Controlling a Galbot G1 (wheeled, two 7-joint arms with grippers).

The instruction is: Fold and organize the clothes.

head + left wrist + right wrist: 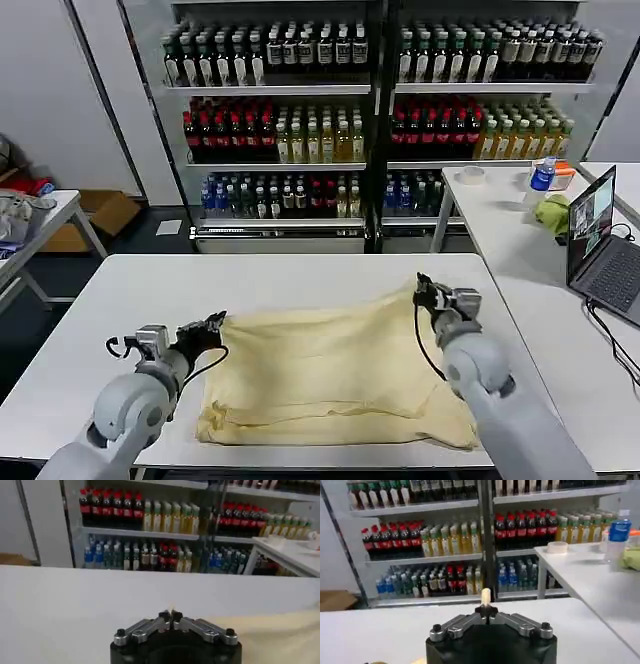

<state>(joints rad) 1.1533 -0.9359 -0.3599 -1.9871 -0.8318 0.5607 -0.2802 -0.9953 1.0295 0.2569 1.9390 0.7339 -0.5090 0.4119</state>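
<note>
- Centrally, the cream-yellow T-shirt (335,375) lies spread and rumpled on the white table (120,300), reaching toward its near edge at 6 o'clock.
- At 9 o'clock of the shirt, the left gripper (212,326) pinches the shirt's far-left corner, fingertips pressed together in the left wrist view (171,616).
- At 2 o'clock of the shirt, the right gripper (428,291) is clamped on the far-right corner, a sliver of cream cloth standing up between its tips in the right wrist view (486,609).
- Beyond, at 12 o'clock, stand drink shelves (370,100).
- At 3 o'clock, a side table (500,215) bears a laptop (598,240).
</note>
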